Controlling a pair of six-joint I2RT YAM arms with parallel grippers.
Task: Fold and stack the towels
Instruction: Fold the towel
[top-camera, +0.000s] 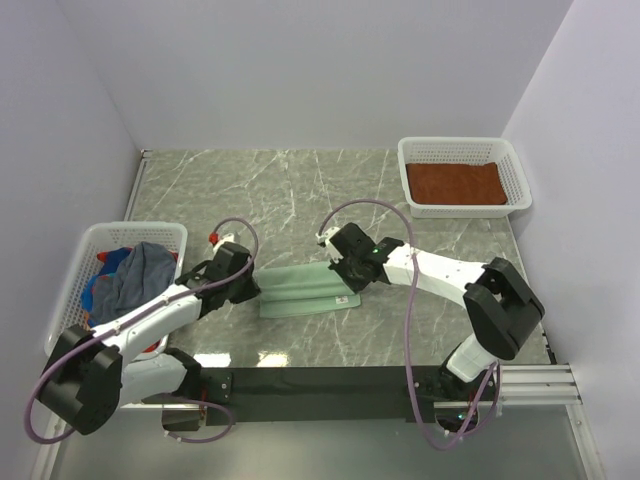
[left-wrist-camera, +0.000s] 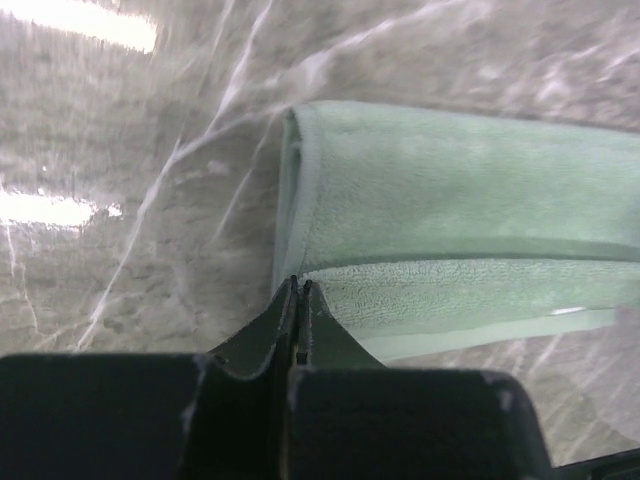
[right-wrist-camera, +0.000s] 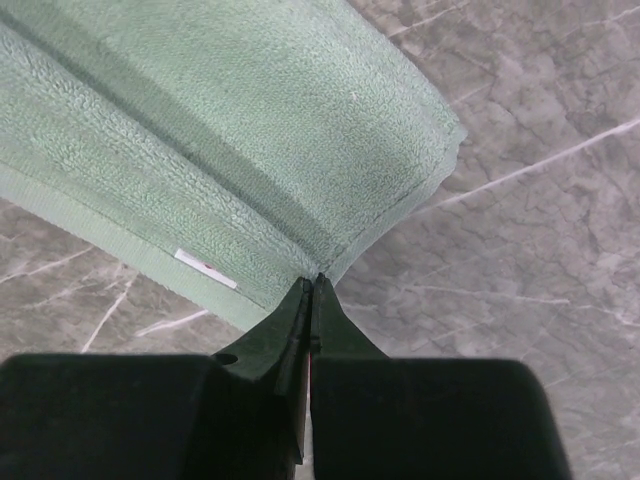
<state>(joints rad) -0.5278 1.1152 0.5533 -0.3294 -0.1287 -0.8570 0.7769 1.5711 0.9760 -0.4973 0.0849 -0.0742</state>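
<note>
Between closed left pincer (left-wrist-camera: 300, 290) and closed right pincer (right-wrist-camera: 312, 285), mint-green towel (top-camera: 305, 295).

- We see a green towel (top-camera: 305, 290): plain pale mint, with a small white label (right-wrist-camera: 205, 268) marked in red.
- We see a rust-brown towel (top-camera: 455, 183) in a white mesh basket (top-camera: 465, 210).
- We see a slate-blue towel (top-camera: 140, 272) over red and blue cloth (top-camera: 97, 290) in a second white basket (top-camera: 135, 230).
- We see a table (top-camera: 300, 190) of grey marble pattern with white veins.
</note>
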